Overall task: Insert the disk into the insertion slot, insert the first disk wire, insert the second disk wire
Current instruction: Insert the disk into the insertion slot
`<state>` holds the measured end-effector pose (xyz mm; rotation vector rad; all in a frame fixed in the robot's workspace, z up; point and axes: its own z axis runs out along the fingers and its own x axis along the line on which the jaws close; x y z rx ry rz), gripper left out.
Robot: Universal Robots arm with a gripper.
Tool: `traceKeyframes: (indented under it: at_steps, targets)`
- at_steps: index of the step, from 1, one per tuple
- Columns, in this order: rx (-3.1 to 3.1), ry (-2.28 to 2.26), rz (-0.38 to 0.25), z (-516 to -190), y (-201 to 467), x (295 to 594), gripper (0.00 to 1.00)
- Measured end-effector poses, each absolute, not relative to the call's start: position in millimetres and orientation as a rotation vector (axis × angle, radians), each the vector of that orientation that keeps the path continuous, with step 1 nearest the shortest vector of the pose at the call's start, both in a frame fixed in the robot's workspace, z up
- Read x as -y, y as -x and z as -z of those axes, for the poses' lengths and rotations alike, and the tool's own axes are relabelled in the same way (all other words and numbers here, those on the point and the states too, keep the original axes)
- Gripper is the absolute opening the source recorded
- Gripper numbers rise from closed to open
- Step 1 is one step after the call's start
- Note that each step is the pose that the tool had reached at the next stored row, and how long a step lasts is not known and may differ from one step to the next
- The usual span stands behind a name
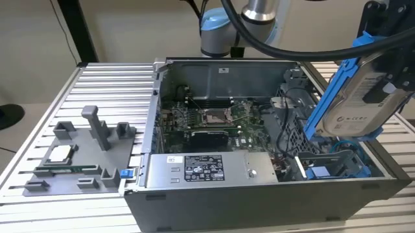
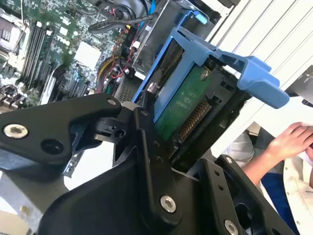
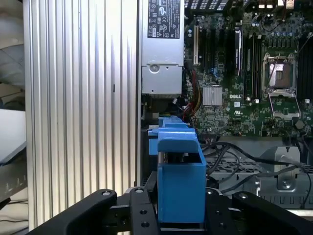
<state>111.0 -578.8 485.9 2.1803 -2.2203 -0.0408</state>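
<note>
Jaws pinch the disk (image 1: 355,102) tight by its blue frame. It hangs tilted up in the air, over the insertion slot (image 1: 334,162), at the exterior view's right of the open PC case (image 1: 259,204). Not in yet.

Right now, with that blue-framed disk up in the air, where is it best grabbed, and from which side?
By its two broad flat faces, at the upper part, as the hand holds the disk now. Those faces are wide and parallel, so a grip sits squarely, and the blue frame along the narrow edges and the lower end stay free, likely for the insertion slot below.
</note>
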Motion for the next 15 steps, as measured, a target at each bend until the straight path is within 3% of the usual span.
traceKeyframes:
  at_steps: [15]
  targets:
    - [2.226, -2.186, 0.051, -471.2, -115.3, 581.1, 0.00]
